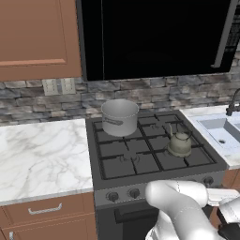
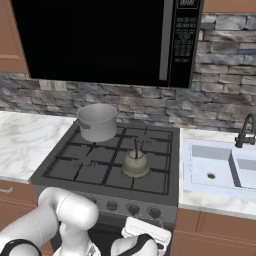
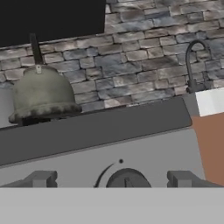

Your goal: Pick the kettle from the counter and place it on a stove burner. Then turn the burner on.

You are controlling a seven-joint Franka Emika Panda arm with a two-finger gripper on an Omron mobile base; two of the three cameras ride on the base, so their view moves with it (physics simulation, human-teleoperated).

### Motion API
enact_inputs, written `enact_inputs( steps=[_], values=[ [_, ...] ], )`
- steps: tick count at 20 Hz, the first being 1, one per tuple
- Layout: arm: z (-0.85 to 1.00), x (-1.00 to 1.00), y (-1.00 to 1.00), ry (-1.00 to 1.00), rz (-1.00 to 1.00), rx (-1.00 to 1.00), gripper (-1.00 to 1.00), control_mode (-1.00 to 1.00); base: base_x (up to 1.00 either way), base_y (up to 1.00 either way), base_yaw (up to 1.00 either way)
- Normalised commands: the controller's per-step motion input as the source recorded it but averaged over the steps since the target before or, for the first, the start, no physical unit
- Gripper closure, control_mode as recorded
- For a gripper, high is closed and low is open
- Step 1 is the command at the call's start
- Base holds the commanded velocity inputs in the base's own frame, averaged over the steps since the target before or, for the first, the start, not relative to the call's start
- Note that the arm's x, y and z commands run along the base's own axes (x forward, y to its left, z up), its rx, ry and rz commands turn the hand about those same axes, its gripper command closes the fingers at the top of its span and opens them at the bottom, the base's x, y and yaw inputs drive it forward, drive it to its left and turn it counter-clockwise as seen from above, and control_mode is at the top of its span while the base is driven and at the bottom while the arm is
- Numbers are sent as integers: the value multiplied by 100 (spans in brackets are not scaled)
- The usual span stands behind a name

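Marble counter (image 1: 42, 150) lies bare on the left, because the kettle (image 1: 180, 144) is already parked on the front-right stove burner (image 1: 180, 157), well clear of the steel pot (image 1: 120, 117) behind. Low at the stove front, the pincer (image 3: 114, 180) stands wide open, empty, straddling a control knob (image 3: 126, 178), lined up, I'd judge, to turn the flame on.

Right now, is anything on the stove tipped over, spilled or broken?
Nothing stands out. The kettle sits upright on a front right stove burner, the steel pot stands upright at the back left, and no spill shows.
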Motion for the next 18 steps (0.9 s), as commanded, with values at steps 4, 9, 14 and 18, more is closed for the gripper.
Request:
enact_inputs(
  steps=[4, 9, 14, 18],
  values=[
    [-13, 4, -13, 4, 0, 0, -100, -100, 0, 0, 0],
    [-12, 5, -18, 8, 0, 0, -100, -100, 0, 0, 0],
    [-8, 11, -6, 5, 0, 0, -100, -100, 0, 0, 0],
    [-4, 8, 0, 2, 0, 0, -100, -100, 0, 0, 0]
  ],
)
